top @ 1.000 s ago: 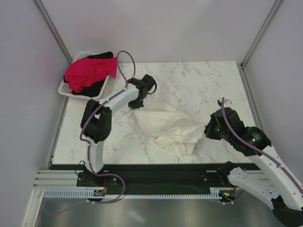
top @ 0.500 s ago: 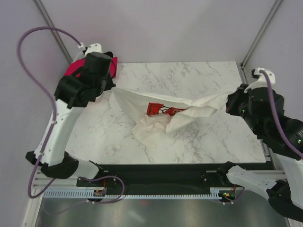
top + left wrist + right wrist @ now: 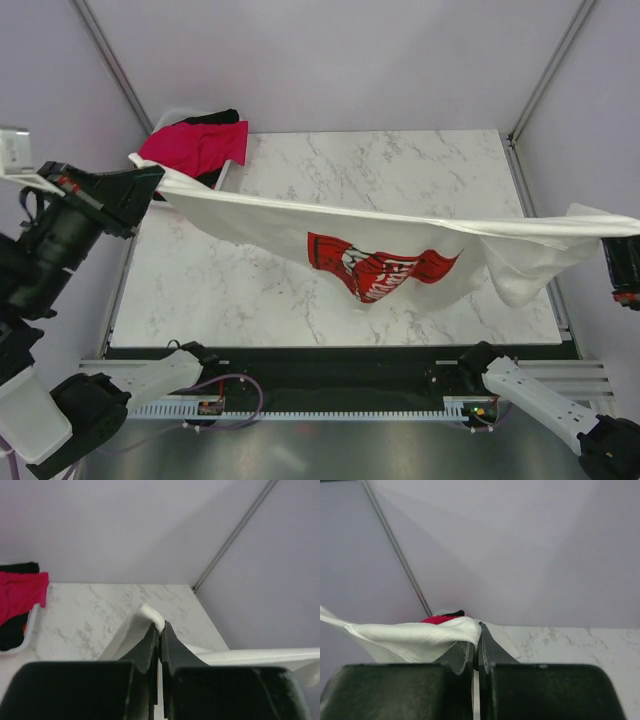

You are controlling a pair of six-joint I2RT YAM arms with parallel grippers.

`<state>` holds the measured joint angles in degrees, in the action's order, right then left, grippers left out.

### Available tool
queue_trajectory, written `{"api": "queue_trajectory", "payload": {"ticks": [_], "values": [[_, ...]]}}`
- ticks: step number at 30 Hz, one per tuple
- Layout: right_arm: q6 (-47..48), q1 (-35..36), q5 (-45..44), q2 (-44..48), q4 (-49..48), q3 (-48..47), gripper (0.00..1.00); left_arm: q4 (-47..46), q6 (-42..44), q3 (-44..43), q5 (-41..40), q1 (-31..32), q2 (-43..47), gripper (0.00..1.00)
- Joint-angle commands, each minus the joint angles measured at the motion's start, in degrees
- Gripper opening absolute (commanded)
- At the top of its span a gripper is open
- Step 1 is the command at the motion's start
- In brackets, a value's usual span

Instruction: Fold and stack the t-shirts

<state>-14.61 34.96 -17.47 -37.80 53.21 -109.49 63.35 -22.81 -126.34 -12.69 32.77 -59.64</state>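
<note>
The large white t-shirt [image 3: 270,225] with its red logo print [image 3: 375,268] hangs stretched in the air across the table between both arms. My left gripper [image 3: 150,178] is shut on its left end; the cloth pokes out above the tips in the left wrist view [image 3: 152,614]. My right gripper [image 3: 612,238] is shut on its right end at the frame's right edge, with the cloth draped over the left finger in the right wrist view [image 3: 420,635]. The red-pink t-shirt [image 3: 195,145] and the black t-shirt [image 3: 215,118] lie in the basket.
The white plastic basket [image 3: 228,172] sits at the table's back left corner. The marble table [image 3: 400,170] is bounded by grey walls on the left, back and right. Both arms are raised high and spread wide.
Both arms have lifted and pulled further apart. The white shirt has come off the table and is now stretched out flat in the air, logo showing.
</note>
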Motion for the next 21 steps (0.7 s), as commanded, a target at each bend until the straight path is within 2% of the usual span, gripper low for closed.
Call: {"api": "queue_trajectory", "payload": {"ticks": [1,7,11,12,14,16,18,19,21], "values": [[5.73,-0.16,2.27,-0.78,-5.84,-7.12,0.00,-7.71,6.63,-2.85,6.79,-0.43,2.85,0.02],[9.95,-0.07,-0.36,-3.67,-7.33,-19.26,0.00,-11.75,8.74,-8.48,12.42,-1.04,2.60,0.02],[12.41,-0.07,-9.57,-9.12,-7.95,-20.15,0.00,-13.17,8.22,-7.08,11.38,-1.13,-0.90,0.02],[11.72,0.11,-17.77,-10.26,-8.82,-17.36,0.00,-12.99,7.70,-6.20,8.93,-1.13,-1.88,0.02],[8.13,1.50,-28.09,-14.57,-8.56,-14.54,0.00,-13.34,6.64,-1.03,0.06,-1.13,-3.28,0.02],[5.21,5.88,-40.89,-18.07,-10.22,-7.69,0.00,-13.26,5.93,5.10,-7.39,-1.05,-4.87,0.02],[7.56,8.10,-47.36,-20.37,-14.78,1.67,0.00,-13.34,5.06,9.43,-11.46,-1.13,-8.03,0.02],[11.50,8.11,-49.13,-23.60,-21.24,4.44,0.00,-13.52,4.71,13.63,-14.09,-1.39,-9.43,0.02],[14.16,5.06,-50.65,-27.92,-28.38,9.18,0.00,-14.22,3.65,19.61,-14.21,-3.23,-14.42,0.02]]}}
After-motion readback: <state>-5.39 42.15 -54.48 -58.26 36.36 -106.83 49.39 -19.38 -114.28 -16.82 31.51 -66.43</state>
